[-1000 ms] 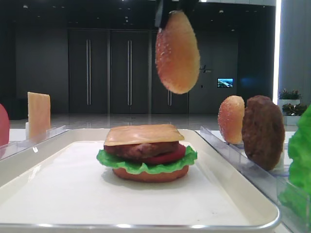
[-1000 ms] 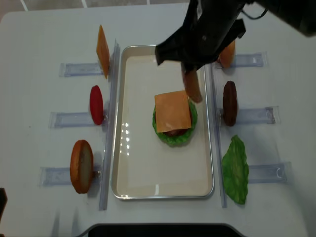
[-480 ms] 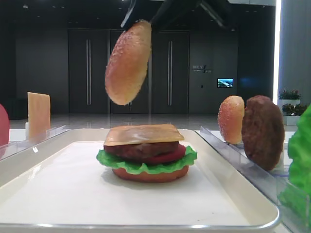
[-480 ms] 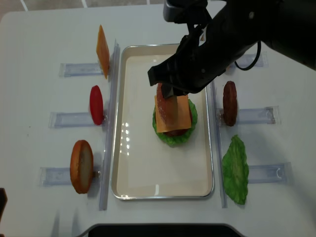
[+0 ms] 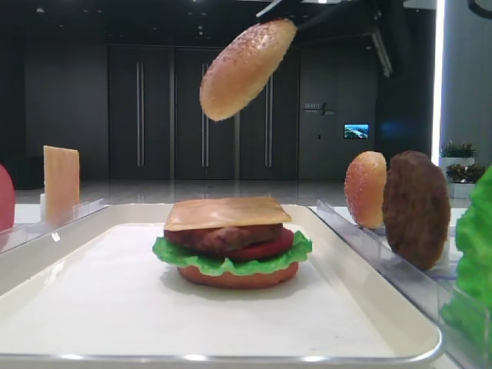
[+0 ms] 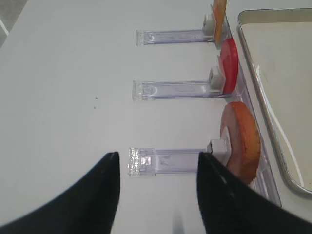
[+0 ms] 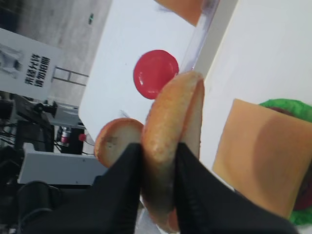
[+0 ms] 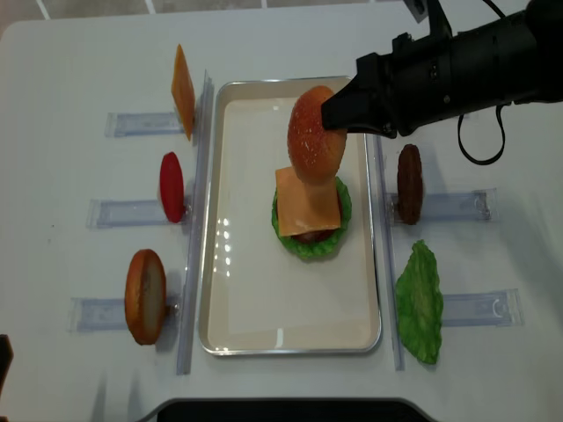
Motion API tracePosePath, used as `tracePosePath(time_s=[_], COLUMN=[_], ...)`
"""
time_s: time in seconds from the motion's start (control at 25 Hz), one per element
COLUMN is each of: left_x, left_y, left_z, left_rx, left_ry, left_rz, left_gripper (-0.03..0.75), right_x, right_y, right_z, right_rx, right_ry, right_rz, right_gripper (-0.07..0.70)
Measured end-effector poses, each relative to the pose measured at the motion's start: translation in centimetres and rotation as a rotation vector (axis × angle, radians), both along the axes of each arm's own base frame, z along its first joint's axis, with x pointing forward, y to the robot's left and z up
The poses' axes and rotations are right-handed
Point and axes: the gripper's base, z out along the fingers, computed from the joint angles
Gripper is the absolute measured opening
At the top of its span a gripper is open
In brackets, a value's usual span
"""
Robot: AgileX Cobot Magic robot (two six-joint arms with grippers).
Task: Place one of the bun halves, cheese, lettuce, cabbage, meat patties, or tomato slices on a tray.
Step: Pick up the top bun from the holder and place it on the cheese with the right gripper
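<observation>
low view facing along tray [image 5: 384, 307] | realsense looking straight down | wrists hovering close | all sharing tray

Bright, even overhead light; glare streaks the tray [image 8: 224, 237] at nine o'clock; the wrist views' near fingers blur.

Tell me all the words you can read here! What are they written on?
White sign in the right wrist view: dark characters, turned sideways.
Far wall lettering behind the tray view: too small to read.
Small wall screen: a picture, no readable words.
The food and tray: no writing.
</observation>
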Motion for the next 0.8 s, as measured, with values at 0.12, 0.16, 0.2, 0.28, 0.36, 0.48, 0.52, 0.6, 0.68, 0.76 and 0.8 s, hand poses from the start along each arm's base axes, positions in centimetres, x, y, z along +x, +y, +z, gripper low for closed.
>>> tracePosePath(time_s=[0.12,0.16,0.2,0.28,0.36,0.48,0.52,0.6,0.68,0.76,0.8], left_x=[0.0,0.0,0.0,0.0,0.0,0.0,0.0,0.0,0.0,0.0,0.0], left_y=[0.0,0.0,0.0,0.0,0.0,0.0,0.0,0.0,0.0,0.0,0.0], left_z=[0.0,0.0,0.0,0.0,0.0,0.0,0.0,0.0,0.0,0.0,0.0], left_rx=[0.0,0.0,0.0,0.0,0.0,0.0,0.0,0.0,0.0,0.0,0.0], left_ry=[0.0,0.0,0.0,0.0,0.0,0.0,0.0,0.0,0.0,0.0,0.0], left_rz=[0.0,0.0,0.0,0.0,0.0,0.0,0.0,0.0,0.0,0.0,0.0], left_gripper=[0.391,0.391,0.391,0.391,0.391,0.391,0.391,0.391,0.391,0.391,0.391], right_x=[-0.2,-0.4,-0.6,-0.9,-1.2,-1.0,-0.9,-0.6,-0.3,-0.1,0.0], right_y=[-0.4,-0.3,-0.1,0.5,1.1,1.6,1.7,1.8,1.9,1.9,2.0], right_z=[-0.5,-0.6,-0.6,-0.8,-1.4,-3.0,-3.6,-4.8,-5.7,-6.5,-6.8], right_rx=[0.055,0.064,0.067,0.079,0.067,0.035,0.026,0.006,-0.011,-0.02,-0.021], right_ry=[-0.007,-0.009,-0.014,-0.018,-0.016,0.02,0.033,0.057,0.065,0.083,0.088], right_rz=[-0.008,-0.002,0.006,0.021,0.032,0.02,0.018,0.007,0.008,0.007,0.006], right_gripper=[0.15,0.149,0.149,0.149,0.149,0.148,0.148,0.148,0.148,0.148,0.148])
